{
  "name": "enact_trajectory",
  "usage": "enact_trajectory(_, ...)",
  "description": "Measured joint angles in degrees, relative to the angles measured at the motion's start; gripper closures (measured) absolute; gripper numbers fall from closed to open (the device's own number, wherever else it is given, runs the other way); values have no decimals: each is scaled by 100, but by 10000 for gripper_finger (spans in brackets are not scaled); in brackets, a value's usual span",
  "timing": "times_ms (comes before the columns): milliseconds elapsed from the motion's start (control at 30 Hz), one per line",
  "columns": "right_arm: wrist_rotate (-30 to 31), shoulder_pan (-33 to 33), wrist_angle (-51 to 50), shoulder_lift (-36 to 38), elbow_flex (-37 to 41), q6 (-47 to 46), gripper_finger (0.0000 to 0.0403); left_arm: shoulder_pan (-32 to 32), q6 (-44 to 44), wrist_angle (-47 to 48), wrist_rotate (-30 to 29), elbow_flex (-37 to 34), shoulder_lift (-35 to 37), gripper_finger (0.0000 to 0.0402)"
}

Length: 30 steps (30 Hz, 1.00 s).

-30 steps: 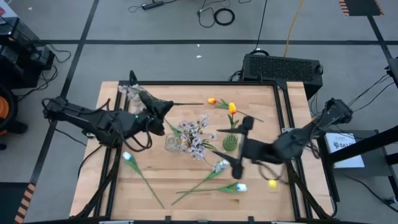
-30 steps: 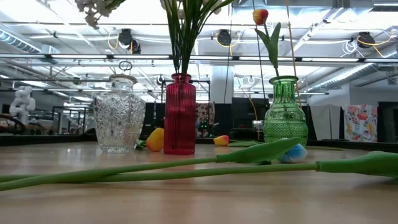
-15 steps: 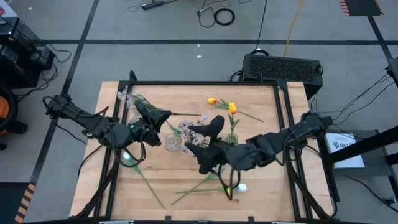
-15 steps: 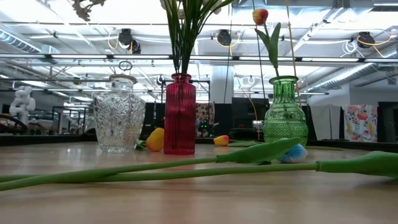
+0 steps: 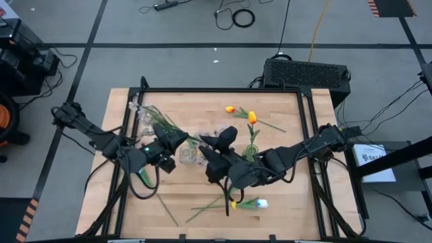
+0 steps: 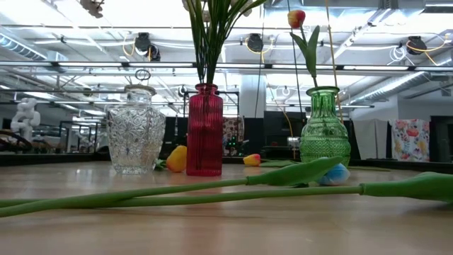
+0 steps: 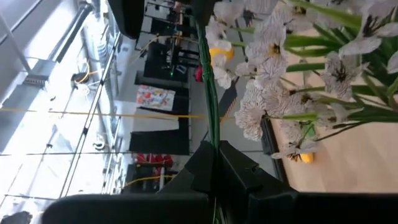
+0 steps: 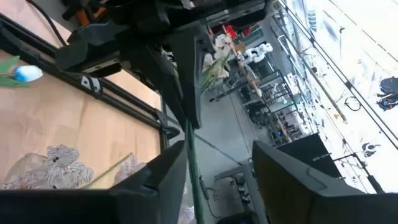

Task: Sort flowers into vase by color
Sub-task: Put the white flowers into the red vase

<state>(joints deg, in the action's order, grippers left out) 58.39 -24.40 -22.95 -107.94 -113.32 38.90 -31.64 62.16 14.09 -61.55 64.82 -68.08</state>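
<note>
A wooden table (image 5: 283, 202) stood on a grey floor (image 5: 189, 61). A black vented box (image 5: 307, 73) sat just beyond the table's far edge. A coiled black cable (image 5: 243, 17) lay on the floor well beyond it. A white label (image 5: 375, 156) showed beside the table's right side.

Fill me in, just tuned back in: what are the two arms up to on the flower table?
The left gripper is shut on the thin green stem of a spray of small pale pink-white blossoms, holding it in the air near the clear cut-glass vase. The right gripper has reached in to the same stem, its fingers either side of it and not yet shut. The red ribbed glass vase holds green stems, the green glass vase an orange-yellow tulip. More long-stemmed tulips lie on the wooden table.
</note>
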Motion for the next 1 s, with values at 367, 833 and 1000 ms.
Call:
enact_trajectory(367,-12,-15,-471,-2,0,-394,275,-128,589,-46,-609,0,-17,383)
enact_trajectory(833,-22,-13,-475,-2,0,-370,245,-480,1084,-639,-642,-9,-17,382)
enact_trajectory(1000,-20,-33,-473,-2,0,-365,280,-564,1129,-719,-626,-9,-17,382)
